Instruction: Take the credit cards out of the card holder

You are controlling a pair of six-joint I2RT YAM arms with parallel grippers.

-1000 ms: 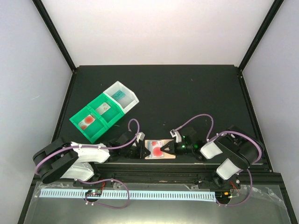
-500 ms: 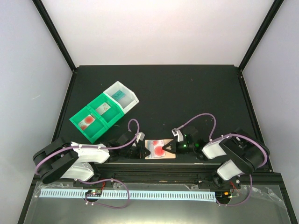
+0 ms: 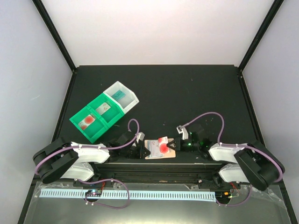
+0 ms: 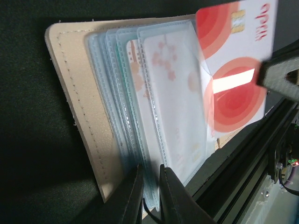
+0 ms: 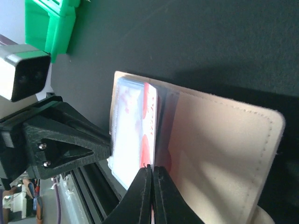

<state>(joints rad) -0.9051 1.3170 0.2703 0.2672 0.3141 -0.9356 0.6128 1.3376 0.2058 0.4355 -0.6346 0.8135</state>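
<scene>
Right wrist: red-blotch card (image 5: pixel 148 122) tight in right gripper (image 5: pixel 152 169), partly inside card holder (image 5: pixel 224 154)

The top external camera looks steeply down on the whole counter (image 3: pixel 187 93) from above its near edge. Both wrist cameras sit close, facing each other across the card holder (image 4: pixel 74 107), their shared subject

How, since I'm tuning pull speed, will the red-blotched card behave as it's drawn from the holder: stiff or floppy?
Probably stiff: the red card stands flat and straight though the right gripper pinches only one edge. Its glossy face suggests it could slip. The clear sleeves look floppy and may drag along, despite the left gripper pinning the card holder.
</scene>
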